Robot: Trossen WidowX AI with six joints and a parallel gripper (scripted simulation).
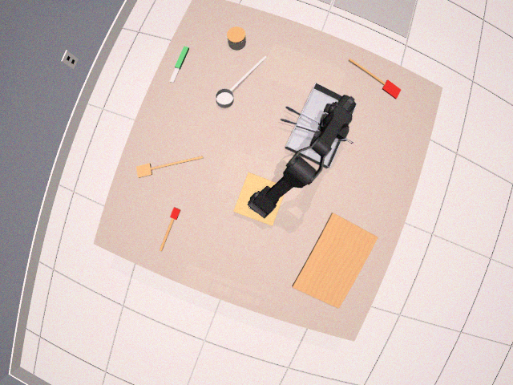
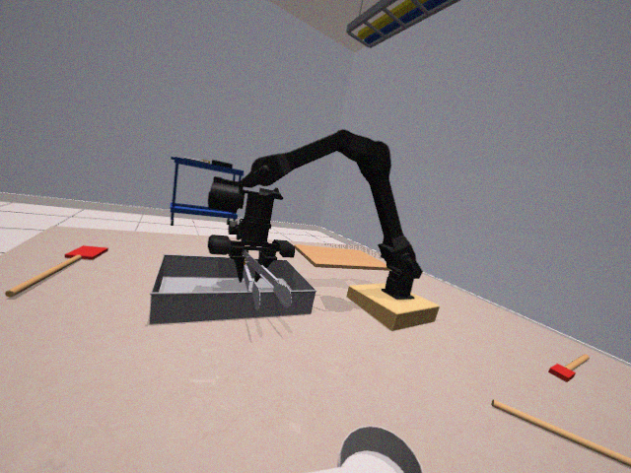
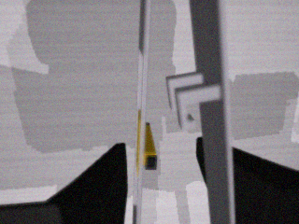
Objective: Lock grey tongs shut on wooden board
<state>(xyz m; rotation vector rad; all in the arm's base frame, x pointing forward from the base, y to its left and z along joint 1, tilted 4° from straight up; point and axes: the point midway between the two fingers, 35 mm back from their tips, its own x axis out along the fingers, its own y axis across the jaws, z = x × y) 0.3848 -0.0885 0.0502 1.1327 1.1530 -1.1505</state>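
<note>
We see a black robot arm [image 1: 281, 188] [image 2: 380, 175] standing on a yellow block [image 1: 244, 203] [image 2: 374, 305] on a beige bench [image 1: 215, 257] [image 2: 203, 381]. It reaches out over the dark-walled roasting tin [image 1: 329, 90] [image 2: 203, 306], and its jaws [image 1: 321, 131] [image 2: 248, 280] point down into it. They are partly closed, gripping the grey tongs [image 1: 288, 121] [image 2: 282, 294] [image 3: 216, 112] from both sides.

We find the tongs lying across the tin, with their two arms apart and their rounded tips beyond one long wall, sloping down towards the bench. In our close view from the wrist, both arms run between the black fingers, with angled brackets on the right-hand arm in that picture and a small yellow piece [image 3: 149, 140] by the other. The tongs are not shut together.

The wooden board [image 1: 335, 265] [image 2: 341, 256] lies flat on the bench, well apart from the tin. Elsewhere on the bench we see a small pan [image 1: 224, 98] [image 2: 380, 450] with a pale handle, a dark round pot [image 1: 236, 39] with an orange top, and a green-handled tool [image 1: 181, 58].
</note>
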